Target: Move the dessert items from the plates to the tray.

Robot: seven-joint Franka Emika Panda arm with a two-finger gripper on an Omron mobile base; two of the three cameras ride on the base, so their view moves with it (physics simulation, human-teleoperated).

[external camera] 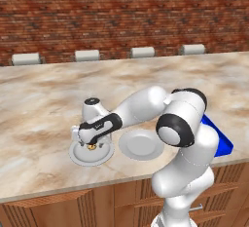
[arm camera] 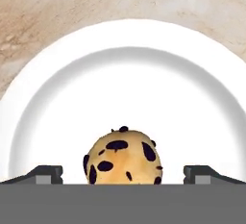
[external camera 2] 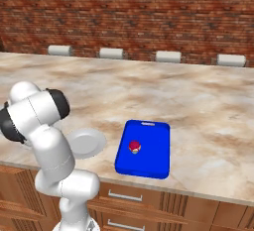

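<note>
Hovering low over the left round light-grey plate (external camera: 78, 156), the two-finger gripper (external camera: 91, 145) points down at the tan-yellow rounded treat w/ dark specks (external camera: 91, 147). Hand view: the treat (arm camera: 123, 157) sits on the plate's flat middle (arm camera: 123, 40), between the two dark fingertips (arm camera: 45, 174), which stand wide apart w/ clear gaps on both sides. Jaws spread wide, nothing gripped; can't tell if tips touch the plate.

Second round light-grey plate (external camera: 141, 144) lies just beside the first, to its right, bare; seen also in right base view (external camera 2: 89, 142), partly behind the white arm.

Bright blue rectangular tray w/ rounded corners (external camera 2: 149, 160) lies further right on the marbled beige countertop (external camera 2: 198, 106), near the front edge. Dark red/pink cupcake-like treat (external camera 2: 134, 147) rests on the tray, left of centre. In left base view a corner of the tray (external camera: 220, 142) peeks from behind the arm.

Red brick wall (external camera: 121, 11) runs behind the counter.
</note>
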